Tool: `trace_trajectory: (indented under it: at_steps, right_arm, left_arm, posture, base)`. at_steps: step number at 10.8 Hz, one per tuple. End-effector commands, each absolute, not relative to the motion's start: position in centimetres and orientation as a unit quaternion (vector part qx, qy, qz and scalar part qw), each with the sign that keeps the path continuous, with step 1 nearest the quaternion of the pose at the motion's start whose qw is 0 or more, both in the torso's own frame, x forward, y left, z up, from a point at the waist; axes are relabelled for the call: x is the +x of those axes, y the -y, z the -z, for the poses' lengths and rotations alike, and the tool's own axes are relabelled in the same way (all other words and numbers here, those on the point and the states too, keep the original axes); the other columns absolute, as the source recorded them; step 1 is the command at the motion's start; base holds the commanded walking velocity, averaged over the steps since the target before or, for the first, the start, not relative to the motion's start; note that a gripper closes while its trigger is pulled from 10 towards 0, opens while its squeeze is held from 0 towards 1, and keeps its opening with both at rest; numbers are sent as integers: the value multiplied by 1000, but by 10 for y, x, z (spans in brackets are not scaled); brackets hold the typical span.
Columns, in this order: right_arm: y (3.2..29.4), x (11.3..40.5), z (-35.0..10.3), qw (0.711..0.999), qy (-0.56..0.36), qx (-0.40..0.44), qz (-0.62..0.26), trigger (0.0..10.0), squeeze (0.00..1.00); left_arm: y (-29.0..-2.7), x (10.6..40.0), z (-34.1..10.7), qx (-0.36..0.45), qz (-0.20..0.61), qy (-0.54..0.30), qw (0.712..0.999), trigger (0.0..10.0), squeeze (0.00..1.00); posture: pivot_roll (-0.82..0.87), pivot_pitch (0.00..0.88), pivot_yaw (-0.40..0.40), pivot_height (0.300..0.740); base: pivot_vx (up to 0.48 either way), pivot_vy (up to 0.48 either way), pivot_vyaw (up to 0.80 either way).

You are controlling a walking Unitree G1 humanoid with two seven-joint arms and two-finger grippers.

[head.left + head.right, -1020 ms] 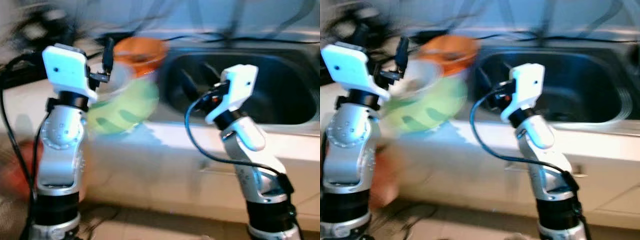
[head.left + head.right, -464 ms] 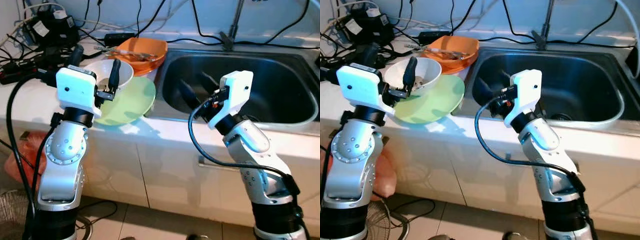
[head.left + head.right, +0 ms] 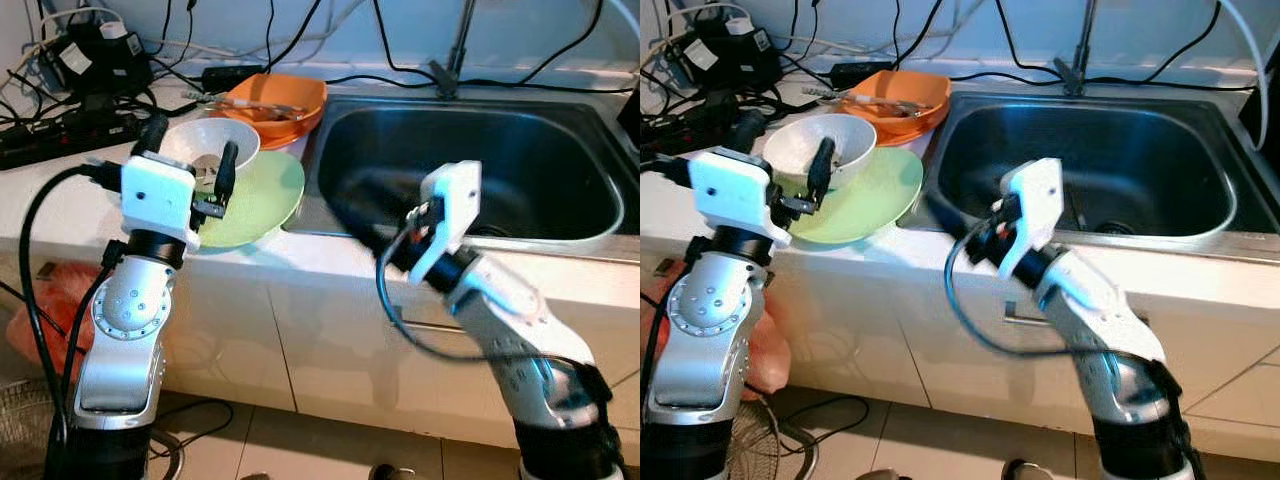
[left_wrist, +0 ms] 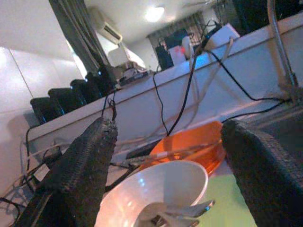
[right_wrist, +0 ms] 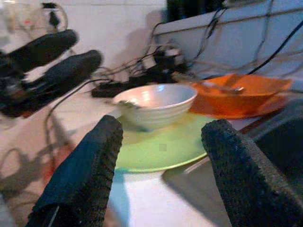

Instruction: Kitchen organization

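So the white bowl (image 3: 212,146) is sitting on a light green plate (image 3: 262,195) near the bench's (image 3: 60,205) front edge, right beside the sink's (image 3: 480,160) left rim, with an orange dish (image 3: 270,100) behind them toward the back edge. The left end effector (image 3: 190,150) is hovering at the bowl with its fingers spread wide, holding nothing, and the right end effector (image 5: 161,156) is also gaping wide and empty over the sink's front edge. The left wrist view is showing a utensil (image 4: 175,215) lying in the bowl, which the head views aren't really making out.
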State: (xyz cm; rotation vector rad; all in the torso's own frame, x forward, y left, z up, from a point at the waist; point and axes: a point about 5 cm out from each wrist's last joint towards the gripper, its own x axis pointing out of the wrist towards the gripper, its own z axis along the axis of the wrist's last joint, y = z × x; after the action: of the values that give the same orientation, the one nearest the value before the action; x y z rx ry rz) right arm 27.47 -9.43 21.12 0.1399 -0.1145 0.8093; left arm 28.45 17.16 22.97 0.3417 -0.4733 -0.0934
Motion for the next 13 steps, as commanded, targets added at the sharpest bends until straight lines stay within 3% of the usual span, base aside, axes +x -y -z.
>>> trace_trajectory:
  at_steps: [1,6,13]
  right_arm:
    - [92,270,-211,909,49,66,-408,10000,0]
    - [92,258,-211,899,21,90,-429,10000,0]
    - [90,258,-208,899,12,80,-430,10000,0]
  left_arm:
    - [-174,286,-224,180,49,222,957,10000,0]
    - [-176,293,-198,200,78,171,962,10000,0]
    - [-172,279,-195,235,108,193,947,10000,0]
  posture:
    - [87,108,87,740]
    - [74,138,88,740]
    - [84,139,82,740]
  base:
    - [0,0,0]
    - [0,0,0]
    - [0,0,0]
